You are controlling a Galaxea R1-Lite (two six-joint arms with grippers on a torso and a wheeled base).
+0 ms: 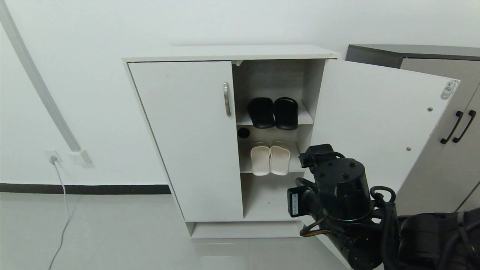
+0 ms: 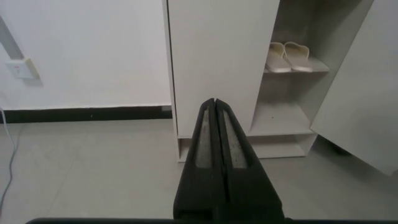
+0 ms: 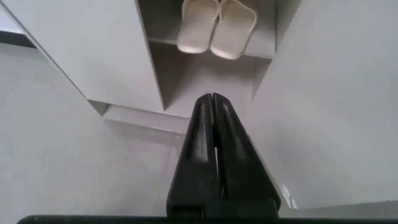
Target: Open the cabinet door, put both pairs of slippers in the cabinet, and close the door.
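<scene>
You are looking at a tall white wooden cabinet that stands against the wall. Its left door is closed and has a thin silver handle on it. Its right door is swung wide open, out toward 3 o'clock in the head view.

Inside, the pair of black slippers lies side by side on the top shelf. The pair of cream-white slippers lies side by side on the next shelf down, at 6 o'clock from the black pair.

Your right arm is at 5 o'clock from the cream-white pair, low in front of the open door. The right gripper has its two fingers pressed together with nothing between them. It points at the low part of the cabinet, under the cream-white pair.

The left gripper is squeezed closed too and holds nothing. It hangs over the pale floor tiles, well apart from the cabinet, and points at the foot of the closed door.

A grey cabinet with black handles stands at 3 o'clock, behind the open door. A white wall socket sits at 9 o'clock, and a white cable hangs from it to the floor.
</scene>
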